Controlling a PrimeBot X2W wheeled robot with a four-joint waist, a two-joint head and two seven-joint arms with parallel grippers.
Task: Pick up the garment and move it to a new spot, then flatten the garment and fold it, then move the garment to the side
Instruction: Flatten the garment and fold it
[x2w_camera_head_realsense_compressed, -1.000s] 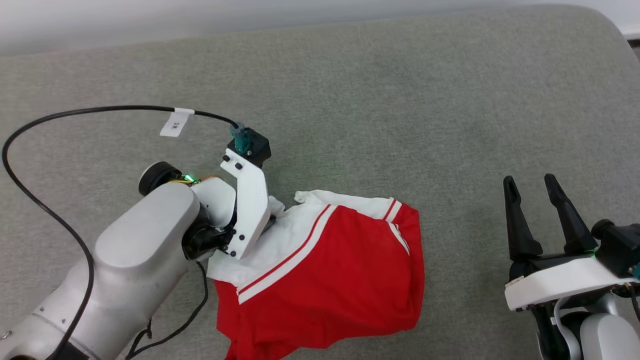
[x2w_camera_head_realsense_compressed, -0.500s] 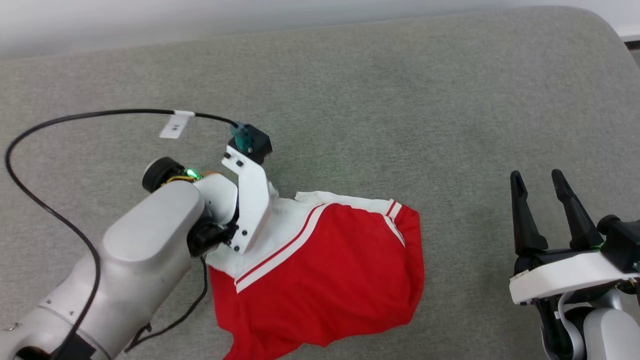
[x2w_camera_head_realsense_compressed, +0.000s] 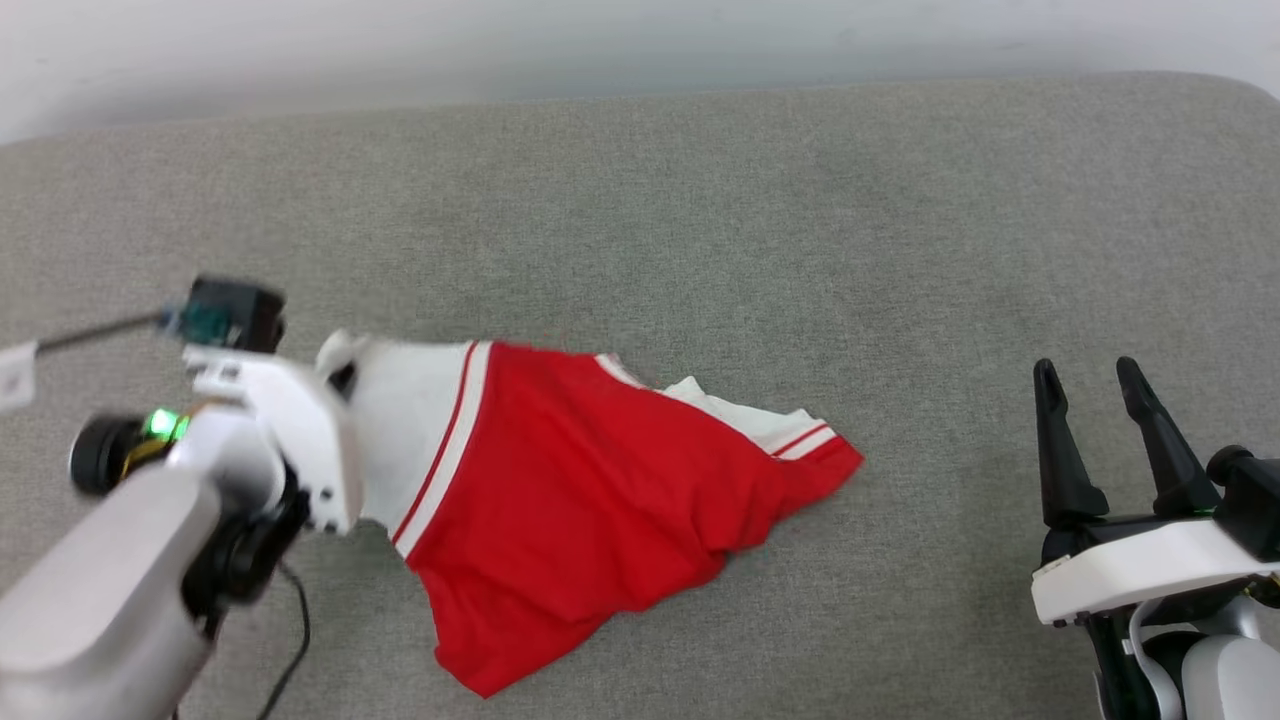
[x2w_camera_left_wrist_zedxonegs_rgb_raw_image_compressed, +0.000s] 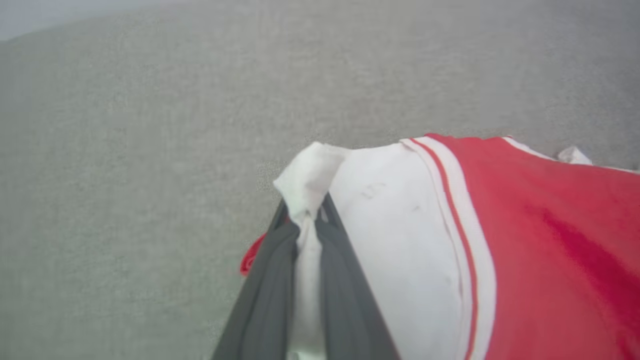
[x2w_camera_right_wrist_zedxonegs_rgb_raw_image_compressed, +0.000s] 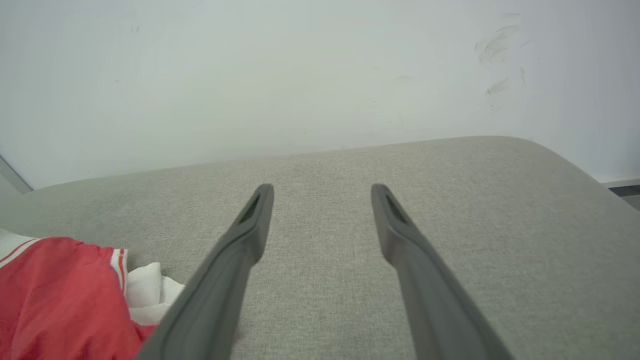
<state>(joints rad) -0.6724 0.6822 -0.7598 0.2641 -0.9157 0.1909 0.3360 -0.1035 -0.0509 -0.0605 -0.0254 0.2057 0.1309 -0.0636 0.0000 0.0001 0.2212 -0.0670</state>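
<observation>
Head view: left gripper (x2w_camera_left_wrist_zedxonegs_rgb_raw_image_compressed: 306, 207) clamps tight on the white sleeve (x2w_camera_left_wrist_zedxonegs_rgb_raw_image_compressed: 400, 225) of the red T-shirt (x2w_camera_left_wrist_zedxonegs_rgb_raw_image_compressed: 550, 240); right gripper (x2w_camera_head_realsense_compressed: 1087, 365) hangs wide open, empty, over the grey upholstery (x2w_camera_head_realsense_compressed: 700, 200).

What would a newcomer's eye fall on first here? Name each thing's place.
The bright red garment lies rumpled mid-way across the grey padded surface. At its left end, the left gripper pinches a white sleeve; the right gripper stands open at the lower right, clear of the cloth.
</observation>
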